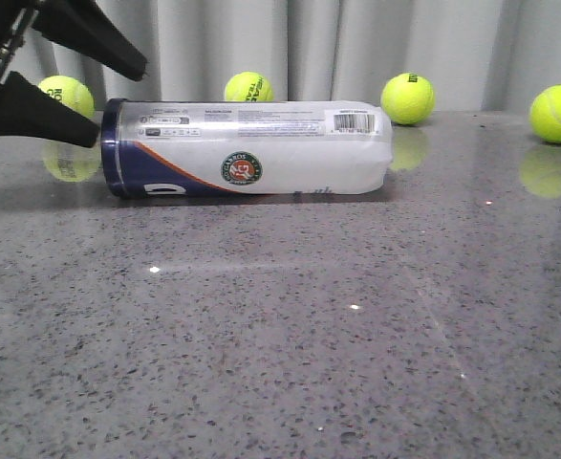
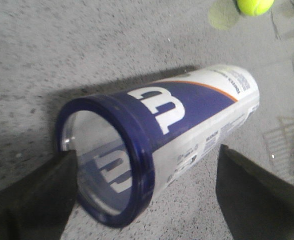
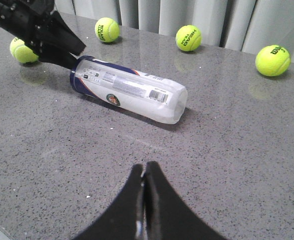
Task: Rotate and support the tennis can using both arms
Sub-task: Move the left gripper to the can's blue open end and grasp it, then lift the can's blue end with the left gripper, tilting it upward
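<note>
A clear tennis can [image 1: 247, 148] lies on its side on the speckled grey counter [image 1: 280, 344], its navy-blue end band toward the left gripper [image 1: 118, 105], whose black fingers [image 1: 41, 113] are spread wide, one above and one beside that end, not touching it. The white label carries a round Roland Garros logo [image 1: 243, 169], an orange stripe and a barcode [image 1: 353, 120]; the left wrist view shows a large white "W" on the blue. The right gripper [image 3: 144, 175] hangs well back from the can, fingers pressed together. Four yellow-green balls [image 3: 188, 38] sit behind, one reading "Wilson".
</note>
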### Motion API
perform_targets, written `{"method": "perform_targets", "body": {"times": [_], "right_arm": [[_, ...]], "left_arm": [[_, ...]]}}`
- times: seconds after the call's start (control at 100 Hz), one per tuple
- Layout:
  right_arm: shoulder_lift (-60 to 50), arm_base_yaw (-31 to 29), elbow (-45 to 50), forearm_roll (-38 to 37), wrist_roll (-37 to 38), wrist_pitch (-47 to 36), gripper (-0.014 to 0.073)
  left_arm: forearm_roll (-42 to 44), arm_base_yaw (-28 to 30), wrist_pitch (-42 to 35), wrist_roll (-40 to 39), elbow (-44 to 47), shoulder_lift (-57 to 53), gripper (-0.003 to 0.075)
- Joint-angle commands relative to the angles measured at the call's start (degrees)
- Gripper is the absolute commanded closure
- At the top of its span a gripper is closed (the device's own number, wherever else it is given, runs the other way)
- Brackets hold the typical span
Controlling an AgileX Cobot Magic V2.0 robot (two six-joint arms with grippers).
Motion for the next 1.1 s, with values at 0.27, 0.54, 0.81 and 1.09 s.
{"method": "perform_targets", "body": {"times": [0.27, 0.54, 0.81, 1.09], "right_arm": [[0.5, -0.3, -1.4, -0.5, -0.1, -4.9, 0.066], [0.5, -0.3, -1.4, -0.5, -0.1, -4.9, 0.066], [0.5, -0.3, -1.4, -0.5, -0.1, -4.9, 0.066], [0.5, -0.3, -1.4, -0.5, -0.1, -4.9, 0.066]], "left_arm": [[-10.0, -4.9, 1.8, 3.4, -3.3, 3.3, 0.0175], [-11.5, -5.0, 2.6, 5.4, -3.3, 3.3, 0.0276], [-11.5, -5.0, 3.3, 5.4, -3.3, 3.3, 0.0585], [-13.5, -5.0, 3.4, 5.5, -3.3, 3.3, 0.074]]}}
